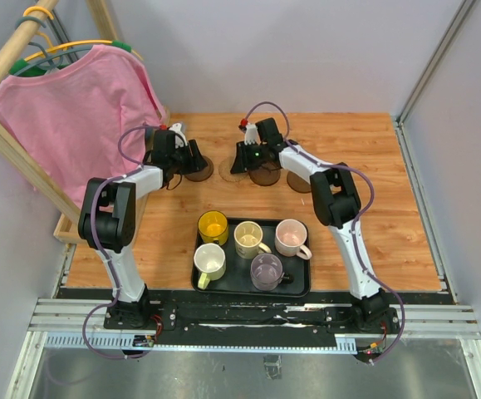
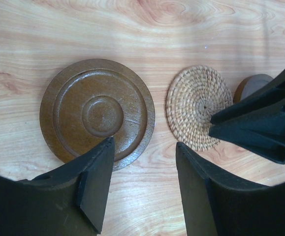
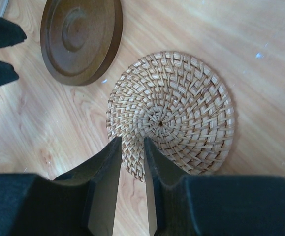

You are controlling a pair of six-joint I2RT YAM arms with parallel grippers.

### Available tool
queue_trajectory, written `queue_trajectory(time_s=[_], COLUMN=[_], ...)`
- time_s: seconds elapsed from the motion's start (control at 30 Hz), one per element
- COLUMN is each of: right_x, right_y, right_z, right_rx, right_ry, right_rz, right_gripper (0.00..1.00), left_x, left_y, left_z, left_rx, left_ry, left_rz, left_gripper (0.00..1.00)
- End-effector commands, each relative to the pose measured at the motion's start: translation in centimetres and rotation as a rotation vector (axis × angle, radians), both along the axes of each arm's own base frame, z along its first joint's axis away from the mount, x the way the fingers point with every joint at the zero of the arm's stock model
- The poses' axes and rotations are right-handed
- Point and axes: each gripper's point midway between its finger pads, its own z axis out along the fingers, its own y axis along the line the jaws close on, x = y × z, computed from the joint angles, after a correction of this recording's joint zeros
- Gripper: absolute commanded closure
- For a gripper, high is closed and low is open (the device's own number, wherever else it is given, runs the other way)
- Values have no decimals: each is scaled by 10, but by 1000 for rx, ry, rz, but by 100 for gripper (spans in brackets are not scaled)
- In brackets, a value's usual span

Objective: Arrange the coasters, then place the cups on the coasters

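Barely parted, right tool [image 3: 131, 145] over woven coaster [image 3: 177, 103], brown coaster [image 3: 80, 40] beside (flat)

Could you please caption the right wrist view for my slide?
Right gripper, jaws slightly apart, over the rim of a tan woven coaster beside a brown coaster.

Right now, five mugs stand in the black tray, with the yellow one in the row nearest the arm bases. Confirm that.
Wrong row. All five do stand in the black tray, but the yellow mug is in the far row, at its left end. The near row holds only the white mug and the grey-purple mug. The top external view shows it.
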Motion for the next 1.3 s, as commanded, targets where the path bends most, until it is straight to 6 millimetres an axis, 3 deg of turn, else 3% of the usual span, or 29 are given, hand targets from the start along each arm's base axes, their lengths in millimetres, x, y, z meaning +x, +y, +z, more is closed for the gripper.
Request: queue_trajectory(time_s=[0.0,0.9,1.07,1.27], right_x=[-38,-27,-19,0], right_y=[-5,11,12,15], right_z=[-31,-31,-3,56], right_rx=[-81,-75,-59,-11], right_ry=[106,105,31,-101], right_rz=[17,62,68,70], right_gripper=[73,74,74,72], left_x=[0,-2,-1,3], left_y=[2,4,4,3], left_z=[8,-2,-1,9], left_rx=[-7,11,14,13], left_ry=[-19,3,0,-18], left_rz=[5,1,0,-3], left_gripper=[43,42,41,41])
